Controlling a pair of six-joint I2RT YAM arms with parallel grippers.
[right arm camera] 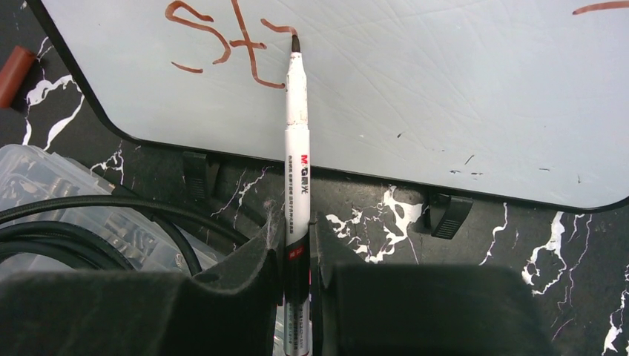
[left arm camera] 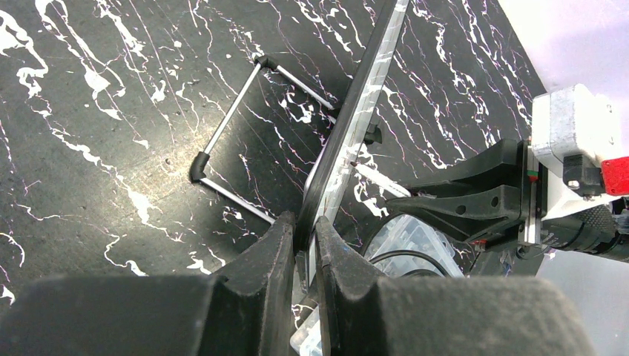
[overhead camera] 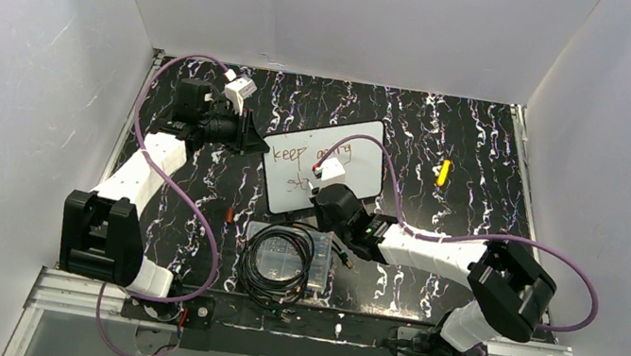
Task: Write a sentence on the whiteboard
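Whiteboard (overhead camera: 361,171) sits mid-frame in top view, tilted. The sentence (overhead camera: 289,150) reads "keep going", with only "st" below. Left gripper (overhead camera: 250,141) is at the board's left edge, right gripper (overhead camera: 324,175) over its lower middle. Clear box (overhead camera: 316,269) with coiled cable (overhead camera: 275,258) lies below the board, yellow item (overhead camera: 444,172) to its right.

Left wrist: jaws clenched on the board's rim, board seen edge-on.

Right wrist: jaws grasping marker (right arm camera: 297,148). Red "M&G" print on barrel, smaller print unreadable. Tip touches the board at the "st" strokes.
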